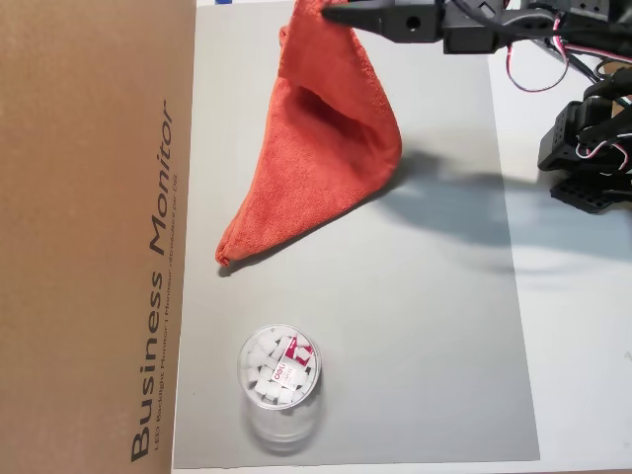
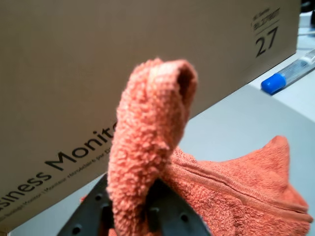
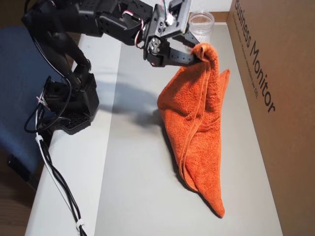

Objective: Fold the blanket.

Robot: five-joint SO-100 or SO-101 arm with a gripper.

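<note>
Black end effector (image 3: 201, 55) at upper centre of an overhead view, pinching one corner of the blanket (image 3: 197, 123) and holding it raised. Orange-red terry cloth draped down from that pinch, spread in a long triangle, far tip resting on the grey mat (image 3: 133, 196) toward lower right of the frame. Same pinch at top centre of an overhead view (image 1: 331, 14), cloth fanned down to a point at middle left. Close in the wrist view, pinched corner bunched and upright at centre, gripped between dark fingers (image 2: 96, 209) at the bottom edge, hemmed edge trailing to lower right. Brown cardboard box (image 1: 94, 237) printed "Business Monitor" along the mat's edge. Clear plastic tub (image 1: 279, 370) of white pieces on the mat, apart from the cloth. White bench (image 3: 69, 177) under the arm's base.
</note>
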